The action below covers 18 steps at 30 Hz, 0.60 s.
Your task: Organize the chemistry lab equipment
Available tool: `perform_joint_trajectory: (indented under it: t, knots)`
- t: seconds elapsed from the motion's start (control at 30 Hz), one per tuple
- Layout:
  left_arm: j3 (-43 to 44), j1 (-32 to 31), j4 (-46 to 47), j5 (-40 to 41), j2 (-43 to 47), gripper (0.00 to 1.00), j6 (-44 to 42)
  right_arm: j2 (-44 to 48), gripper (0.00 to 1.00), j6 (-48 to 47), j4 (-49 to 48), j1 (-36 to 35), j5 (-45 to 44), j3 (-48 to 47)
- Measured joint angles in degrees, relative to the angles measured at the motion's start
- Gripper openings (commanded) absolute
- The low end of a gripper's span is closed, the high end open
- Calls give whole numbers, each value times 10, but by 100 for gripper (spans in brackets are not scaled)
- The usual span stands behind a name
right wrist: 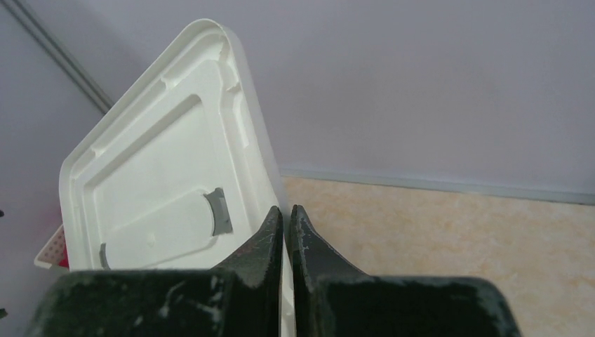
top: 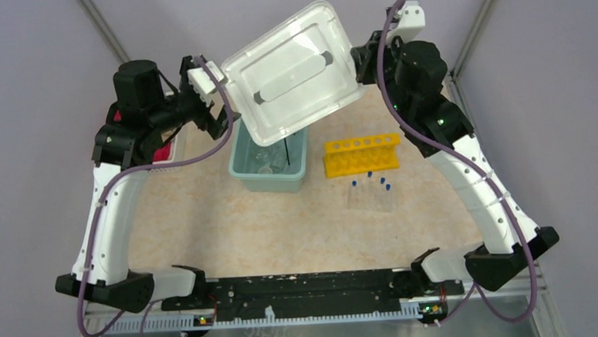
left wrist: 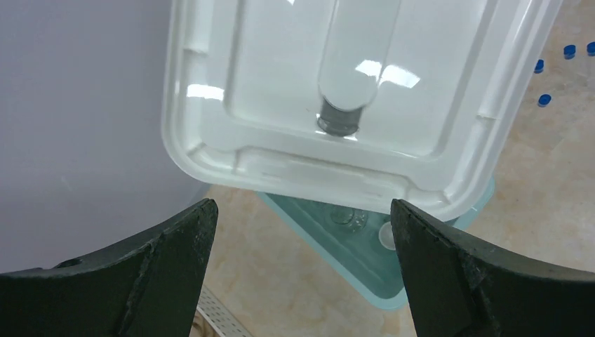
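Observation:
A white bin lid [top: 291, 72] is held tilted in the air above a teal bin [top: 242, 170]. My right gripper [top: 358, 63] is shut on the lid's right rim; in the right wrist view [right wrist: 286, 212] the rim passes between the closed fingers. My left gripper [top: 220, 118] is open and empty just left of and below the lid [left wrist: 351, 105], apart from it. Two clear beakers [top: 265, 161] and a black wire handle [top: 287, 150] lie in the bin. The yellow tube rack [top: 361, 154] stands right of the bin. Several blue-capped test tubes [top: 370, 192] lie in front of the rack.
A white basket with red cloth [top: 164, 152] sits at the far left, mostly hidden under my left arm. Grey walls close in the back and sides. The teal bin [left wrist: 379, 263] lies below my left gripper [left wrist: 302, 210], with a beaker [left wrist: 349, 217] inside.

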State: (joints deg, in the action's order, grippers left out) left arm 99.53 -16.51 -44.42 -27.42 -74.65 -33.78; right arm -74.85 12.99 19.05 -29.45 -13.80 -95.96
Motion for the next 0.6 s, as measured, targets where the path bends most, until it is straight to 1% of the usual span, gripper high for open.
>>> perform_joint_trajectory:
  t: [0.07, 0.13, 0.27, 0.37, 0.5, 0.6]
  knots:
    - [8, 0, 0, 0, 5, 99, -19, 7, 0, -17, -5, -9, 11, 4]
    - [40, 0, -9, -3, -2, 99, -30, 15, 0, -33, -5, -24, 19, 7]
    - [113, 0, -17, -18, -31, 99, -29, 22, 0, -49, 1, -55, 36, 7]
    - [127, 0, -25, -35, -49, 99, -18, 22, 0, -50, 12, -66, 47, 10]
    - [147, 3, -57, -65, -87, 99, -8, 23, 0, -49, 21, -77, 59, 30]
    - [177, 17, -101, -105, -126, 99, -17, 23, 0, -49, 23, -83, 68, 52]
